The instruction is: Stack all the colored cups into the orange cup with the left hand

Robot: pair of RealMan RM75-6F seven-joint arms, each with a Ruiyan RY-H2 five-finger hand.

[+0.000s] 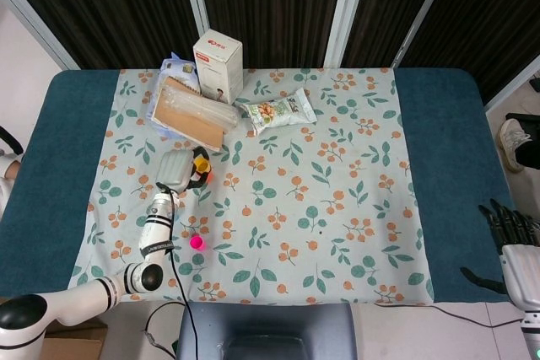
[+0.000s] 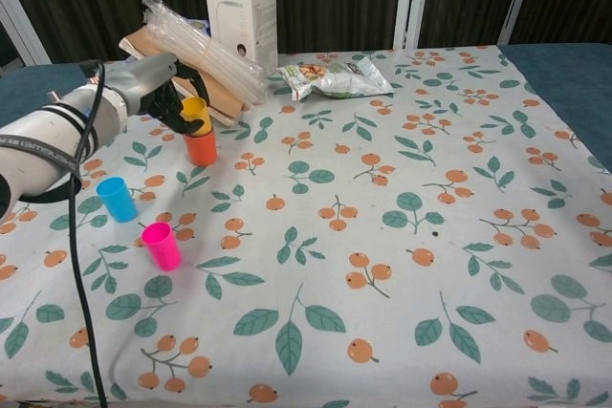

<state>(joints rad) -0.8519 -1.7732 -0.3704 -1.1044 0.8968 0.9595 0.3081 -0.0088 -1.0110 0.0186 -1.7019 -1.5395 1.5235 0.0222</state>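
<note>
Left arm stretched from the near-left corner of the bench toward its far left, left hand fingers curled around a yellow cup, right hand off the bench's right edge, fingers spread, holding nothing

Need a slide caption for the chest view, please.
Left hand lowers yellow cup into orange cup; blue cup and pink cup wait.

Yellow cup tilted into upright orange cup at far left; blue cup and pink cup upright, nearer, apart.
</note>
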